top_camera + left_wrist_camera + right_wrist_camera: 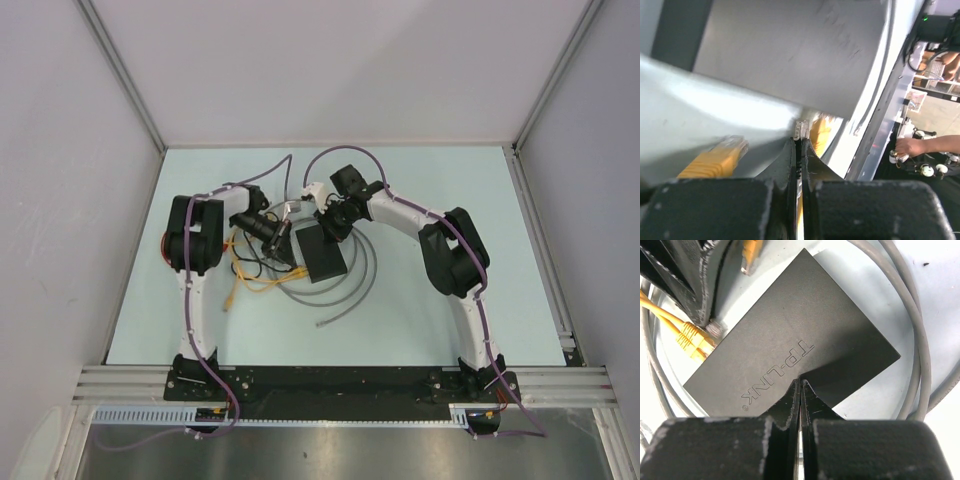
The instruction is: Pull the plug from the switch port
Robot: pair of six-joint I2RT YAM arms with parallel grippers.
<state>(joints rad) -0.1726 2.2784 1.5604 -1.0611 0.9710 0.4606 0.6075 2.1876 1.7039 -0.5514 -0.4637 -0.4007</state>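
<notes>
The switch [805,325], a flat matte-black box [322,257], lies on the table amid cables. My right gripper [800,381] is shut and empty, its tips resting on the switch's top face [323,228]. A yellow-booted plug [692,337] with a clear end sits at the switch's left edge; whether it is seated in a port is hidden. My left gripper [800,141] reaches that spot from the left [287,222], its jaws shut with a black cable's clear plug end [801,130] pinched at their tips.
A second yellow plug [715,160] lies loose on the table, also by the switch's far corner [751,252]. Yellow cable [245,275] trails left of the switch. A grey cable [355,290] loops around its right side. Enclosure walls ring the table.
</notes>
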